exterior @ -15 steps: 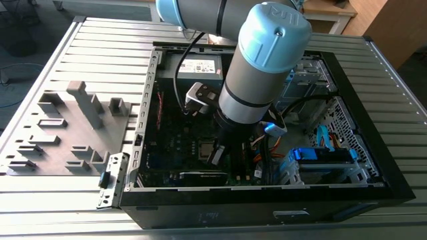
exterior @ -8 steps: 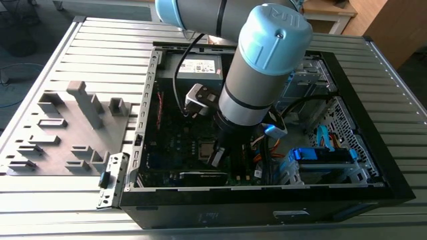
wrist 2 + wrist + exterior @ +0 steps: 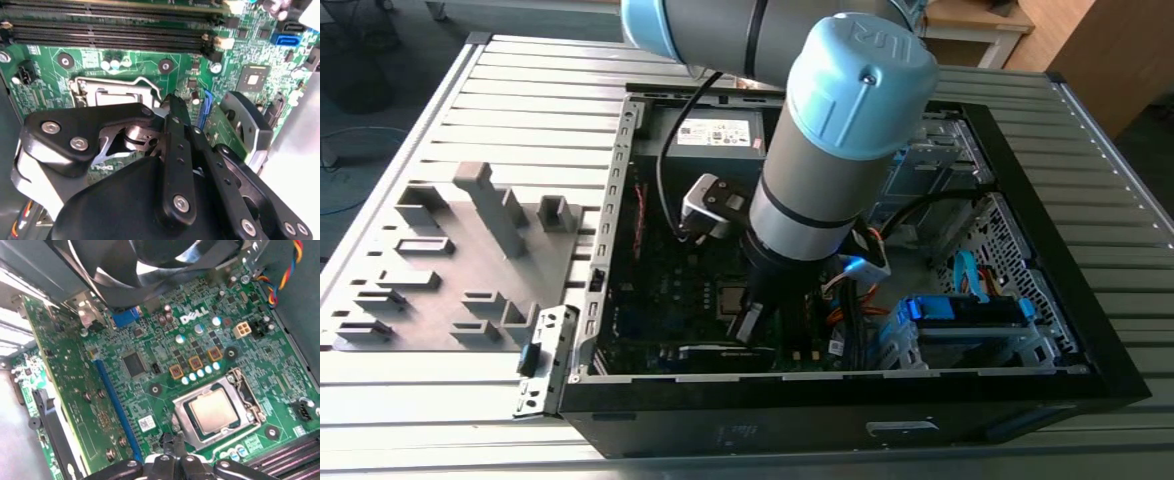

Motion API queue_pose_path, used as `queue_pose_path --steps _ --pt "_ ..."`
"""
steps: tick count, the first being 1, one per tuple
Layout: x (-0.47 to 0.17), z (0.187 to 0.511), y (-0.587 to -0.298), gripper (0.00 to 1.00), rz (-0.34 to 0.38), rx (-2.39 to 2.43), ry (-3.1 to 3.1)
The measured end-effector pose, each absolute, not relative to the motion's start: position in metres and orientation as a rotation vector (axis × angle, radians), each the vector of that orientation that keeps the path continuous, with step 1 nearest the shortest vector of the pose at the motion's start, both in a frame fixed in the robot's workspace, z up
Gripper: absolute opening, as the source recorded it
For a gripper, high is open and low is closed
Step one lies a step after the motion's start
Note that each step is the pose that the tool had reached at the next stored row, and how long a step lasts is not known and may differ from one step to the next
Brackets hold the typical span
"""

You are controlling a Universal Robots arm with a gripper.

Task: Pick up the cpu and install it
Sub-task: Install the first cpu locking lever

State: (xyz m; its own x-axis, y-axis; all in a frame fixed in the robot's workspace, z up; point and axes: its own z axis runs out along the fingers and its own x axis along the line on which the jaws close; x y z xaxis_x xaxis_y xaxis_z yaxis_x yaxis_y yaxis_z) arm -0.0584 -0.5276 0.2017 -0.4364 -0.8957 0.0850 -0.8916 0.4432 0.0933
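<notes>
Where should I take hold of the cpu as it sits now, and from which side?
The cpu lies flat on the motherboard, ringed on all four edges by the metal socket frame. Probably take two opposite edges of its silver top, coming straight down from above; the frame and the upright card beside it look to block any sideways approach.

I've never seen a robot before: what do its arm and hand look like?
The arm is a silver-grey tube with light blue caps at the joints and a black end section. A black cable runs beside it. The hand is black, made of flat bars joined by silver screws.
</notes>
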Motion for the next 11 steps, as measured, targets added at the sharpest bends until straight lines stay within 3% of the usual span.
queue_pose_path --steps 11 --pt "-0.0626 0.1968 -0.5278 0.11 -0.051 1.596 -2.565"
